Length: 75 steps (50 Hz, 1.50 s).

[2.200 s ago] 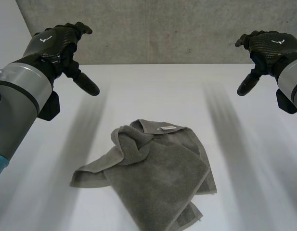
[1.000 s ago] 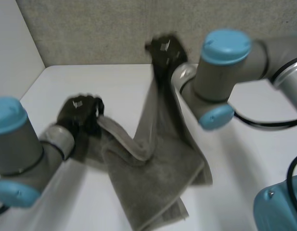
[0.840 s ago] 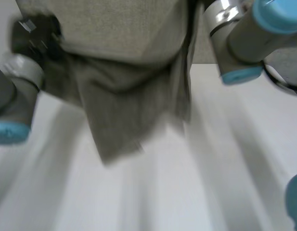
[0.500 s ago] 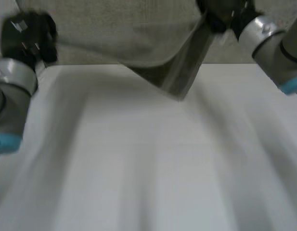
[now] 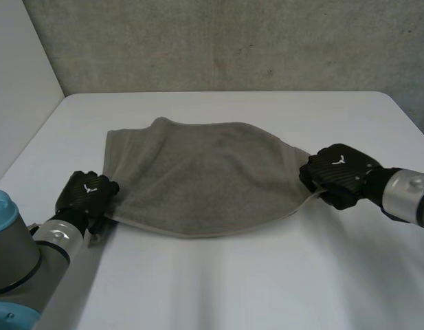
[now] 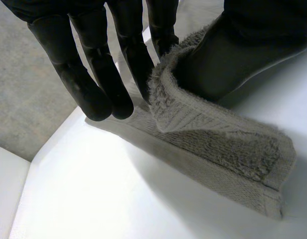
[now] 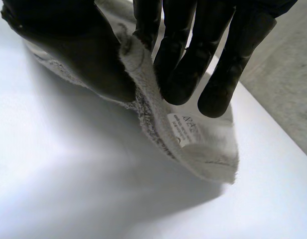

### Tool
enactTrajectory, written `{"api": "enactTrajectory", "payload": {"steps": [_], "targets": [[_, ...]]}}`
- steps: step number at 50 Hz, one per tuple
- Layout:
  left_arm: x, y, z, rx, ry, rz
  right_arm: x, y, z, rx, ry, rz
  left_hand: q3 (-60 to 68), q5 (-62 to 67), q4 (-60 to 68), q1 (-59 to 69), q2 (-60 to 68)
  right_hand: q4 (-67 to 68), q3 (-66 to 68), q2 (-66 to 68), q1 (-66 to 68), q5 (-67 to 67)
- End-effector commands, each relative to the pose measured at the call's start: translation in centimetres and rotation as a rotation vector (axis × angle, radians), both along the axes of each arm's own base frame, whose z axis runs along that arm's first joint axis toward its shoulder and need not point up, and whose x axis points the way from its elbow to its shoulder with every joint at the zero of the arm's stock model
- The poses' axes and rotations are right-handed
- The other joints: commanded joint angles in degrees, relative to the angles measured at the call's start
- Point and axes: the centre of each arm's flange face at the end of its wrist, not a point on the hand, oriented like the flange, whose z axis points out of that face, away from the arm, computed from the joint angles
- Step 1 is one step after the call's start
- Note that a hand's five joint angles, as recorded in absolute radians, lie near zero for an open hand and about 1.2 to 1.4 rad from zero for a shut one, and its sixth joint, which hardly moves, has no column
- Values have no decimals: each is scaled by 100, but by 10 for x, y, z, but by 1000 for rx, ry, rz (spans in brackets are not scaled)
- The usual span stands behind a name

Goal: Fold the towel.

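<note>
White table: towel spread mid-table; left hand, right hand pinch near-edge corners.

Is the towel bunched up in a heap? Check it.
No, the towel lies spread out wide across the table.

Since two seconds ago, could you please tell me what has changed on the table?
Both hands came down, took hold of the crumpled towel, lifted it and spread it flat. The left hand now pinches its left corner, the right hand its right corner. The table stayed as it was.
</note>
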Motion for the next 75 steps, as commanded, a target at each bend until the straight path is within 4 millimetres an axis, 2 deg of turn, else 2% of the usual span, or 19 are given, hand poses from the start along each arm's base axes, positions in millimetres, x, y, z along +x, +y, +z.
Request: {"api": "enactTrajectory", "payload": {"steps": [1, 13, 16, 21, 30, 33, 36, 38, 43, 47, 50, 52, 56, 58, 59, 61, 63, 68, 75], "targets": [[3, 7, 24, -51, 45, 15, -23, 13, 44, -61, -91, -143, -826, -1493, -655, -219, -498, 380, 385, 499, 434, 337], [10, 30, 165, -422, 170, 17, -75, 4, 168, -347, -184, -422, -826, -1493, -655, -219, -498, 380, 385, 499, 434, 337], [10, 34, 198, -458, 181, 12, -77, 4, 174, -334, -180, -431, -826, -1493, -655, -219, -498, 380, 385, 499, 434, 337], [6, 31, 216, -467, 184, -2, -80, -4, 177, -314, -130, -436, -826, -1493, -655, -219, -498, 380, 385, 499, 434, 337], [-31, -48, 198, -376, 174, -92, -24, -48, 188, -472, -94, -341, -826, -1493, -655, -219, -498, 380, 385, 499, 434, 337], [-58, -86, 228, -487, 199, -130, -11, -72, 203, -624, -130, -352, -826, -1493, -655, -219, -498, 380, 385, 499, 434, 337], [-62, -95, 246, -552, 218, -132, -6, -98, 230, -835, -209, -375, -826, -1493, -655, -219, -498, 380, 385, 499, 434, 337], [-68, -107, 289, -710, 262, -137, -6, -104, 243, -937, -245, -388, -826, -1493, -655, -219, -498, 380, 385, 499, 434, 337], [-64, -106, 334, -888, 322, -105, -10, -111, 268, -1126, -366, -491, -826, -1493, -655, -219, -498, 380, 385, 499, 434, 337], [-61, -105, 341, -930, 344, -78, -10, -106, 265, -1083, -398, -485, -826, -1493, -655, -219, -498, 380, 385, 499, 434, 337], [-61, -108, 328, -880, 355, -72, -8, -104, 249, -977, -385, -457, -826, -1493, -655, -219, -498, 380, 385, 499, 434, 337], [-59, -114, 296, -765, 350, -70, -5, -104, 232, -893, -357, -429, -826, -1493, -655, -219, -498, 380, 385, 499, 434, 337], [-56, -113, 256, -633, 340, -65, -2, -104, 165, -627, -249, -328, -826, -1493, -655, -219, -498, 380, 385, 499, 434, 337], [-54, -108, 209, -493, 307, -65, -9, -106, 138, -542, -217, -319, -826, -1493, -655, -219, -498, 380, 385, 499, 434, 337], [-54, -107, 209, -493, 307, -65, -9, -106, 137, -541, -216, -319, -826, -1493, -655, -219, -498, 380, 385, 499, 434, 337], [-55, -103, 182, -419, 286, -78, -16, -103, 92, -406, -175, -294, -826, -1493, -655, -219, -498, 380, 385, 499, 434, 337], [-52, -90, 117, -252, 243, -108, -14, -98, 71, -346, -157, -266, -826, -1493, -655, -219, -498, 380, 385, 499, 434, 337], [-44, -75, 55, -138, 210, -108, -13, -74, 7, -201, -60, -183, -826, -1493, -655, -219, -498, 380, 385, 499, 434, 337], [-22, -60, 24, -66, 168, -63, -21, -51, -5, -201, 18, -162, -826, -1493, -655, -219, -498, 380, 385, 499, 434, 337]]}}
